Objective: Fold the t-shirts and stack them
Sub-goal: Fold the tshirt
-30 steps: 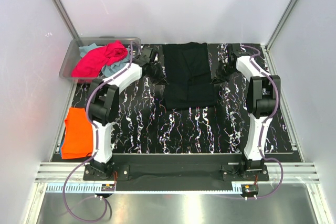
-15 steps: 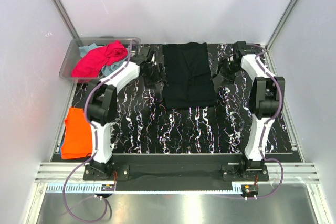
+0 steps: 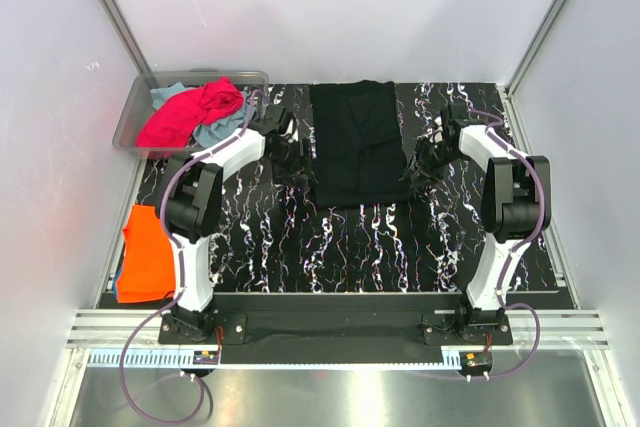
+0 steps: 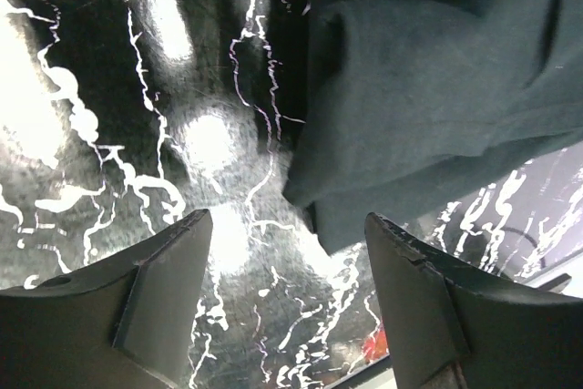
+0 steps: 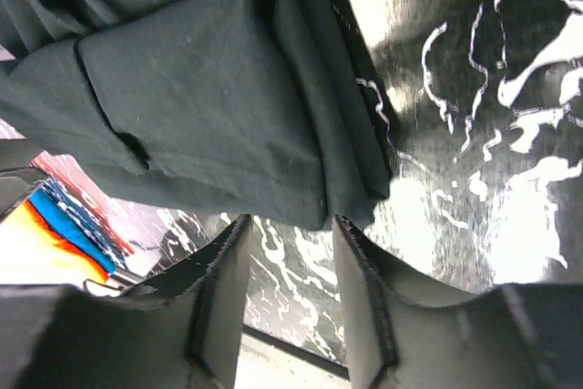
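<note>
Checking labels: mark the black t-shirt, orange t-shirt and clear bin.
black t-shirt [image 3: 360, 147], top view, middle of the folded cloth.
orange t-shirt [image 3: 148, 252], top view, centre of its upper face.
clear bin [image 3: 130, 112], top view, bare left wall.

The left arm [image 3: 195, 267] and right arm [image 3: 487, 267] have white links and black joints. Purple cables [image 3: 122, 372] trail from both bases. The left pincer [image 4: 287, 218] and right pincer [image 5: 290, 220] are dark grey wedges.
</note>
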Robot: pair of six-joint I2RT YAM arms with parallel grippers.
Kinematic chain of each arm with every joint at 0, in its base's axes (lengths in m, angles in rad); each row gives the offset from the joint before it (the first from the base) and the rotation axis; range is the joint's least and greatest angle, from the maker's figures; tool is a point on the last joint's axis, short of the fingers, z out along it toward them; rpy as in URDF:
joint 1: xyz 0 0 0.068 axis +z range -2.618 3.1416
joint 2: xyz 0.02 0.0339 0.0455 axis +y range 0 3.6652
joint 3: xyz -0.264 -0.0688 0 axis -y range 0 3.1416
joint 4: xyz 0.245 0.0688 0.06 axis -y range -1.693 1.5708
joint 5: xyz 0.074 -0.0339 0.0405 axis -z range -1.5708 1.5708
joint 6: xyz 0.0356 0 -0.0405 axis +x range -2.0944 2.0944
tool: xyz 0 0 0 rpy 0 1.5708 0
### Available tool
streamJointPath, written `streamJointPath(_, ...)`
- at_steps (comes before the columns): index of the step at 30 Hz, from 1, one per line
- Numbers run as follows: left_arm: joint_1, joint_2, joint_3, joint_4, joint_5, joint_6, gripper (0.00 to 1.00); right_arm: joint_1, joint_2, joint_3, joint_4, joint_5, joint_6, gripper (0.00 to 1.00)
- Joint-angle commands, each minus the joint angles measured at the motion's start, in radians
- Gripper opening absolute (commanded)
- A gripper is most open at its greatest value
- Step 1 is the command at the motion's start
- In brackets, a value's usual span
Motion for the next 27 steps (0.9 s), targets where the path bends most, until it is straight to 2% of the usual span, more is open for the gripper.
streamJointPath(1,0.001,0.019,0.037,0.038,0.031,0.027,0.72,0.004,0.016,0.020,0.051,-0.033,-0.018,0.46)
streamJointPath(6,0.003,0.042,0.053,0.041,0.042,0.012,0.68,0.005,0.042,0.034,0.053,-0.054,-0.006,0.39)
streamJointPath(15,0.010,0.077,0.066,0.044,0.074,0.003,0.68,0.005,0.058,0.019,0.053,-0.042,-0.017,0.41)
streamJointPath(22,0.010,0.100,0.091,0.066,0.111,-0.025,0.52,0.007,0.075,0.020,0.056,-0.042,-0.018,0.39)
streamJointPath(27,0.010,0.101,0.099,0.070,0.117,-0.035,0.39,0.013,0.070,0.025,0.061,-0.047,-0.005,0.29)
